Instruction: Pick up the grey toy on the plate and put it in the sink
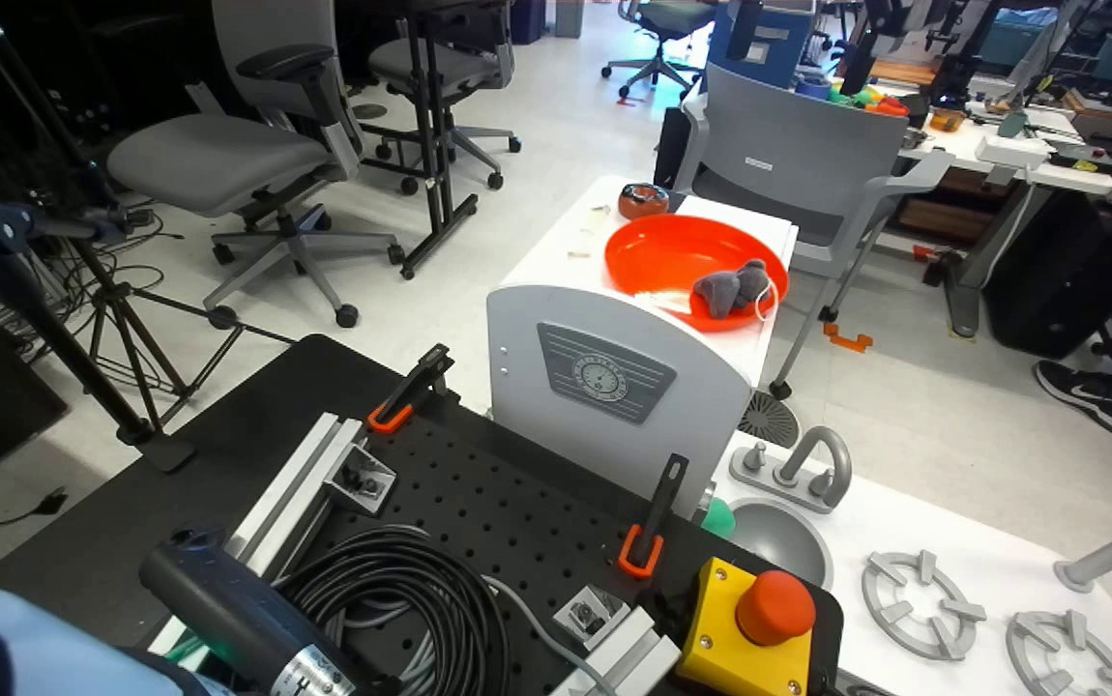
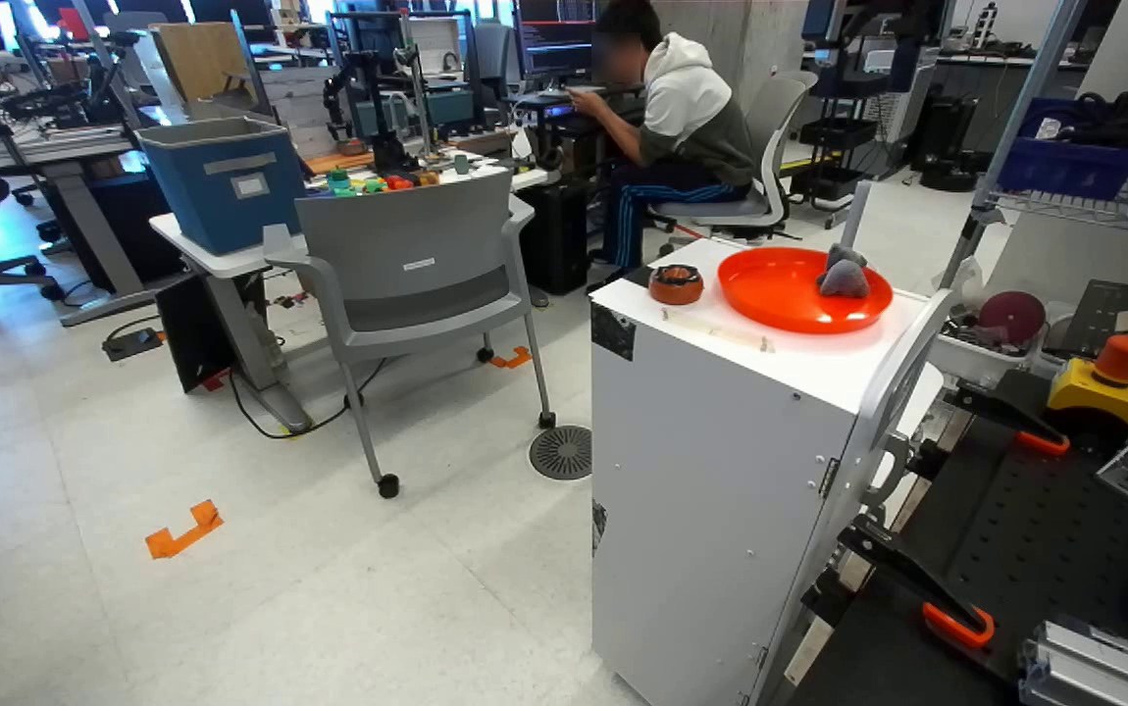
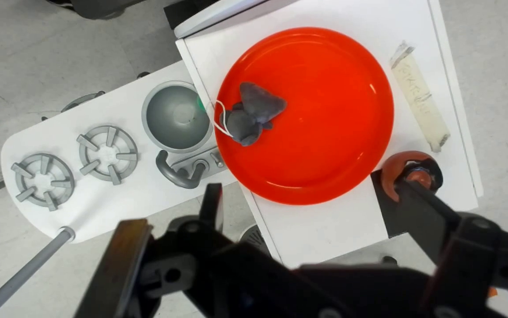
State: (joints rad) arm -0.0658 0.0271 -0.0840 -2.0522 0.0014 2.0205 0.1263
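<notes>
One grey toy is chilling on the orange plate, off to the side nearest the sink, and the claw is spread wide, gripping nothing.

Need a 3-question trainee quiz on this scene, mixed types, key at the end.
1. Fill in: the grey toy lies on the orange ____.
2. True or false: the hand stands open, with the grey toy not yet gripped.
3. Multiple choice: in the wrist view, which appears nearest the grey toy?
a) the strip of tape
b) the sink
c) the stove burners

Key:
1. plate
2. true
3. b
</notes>
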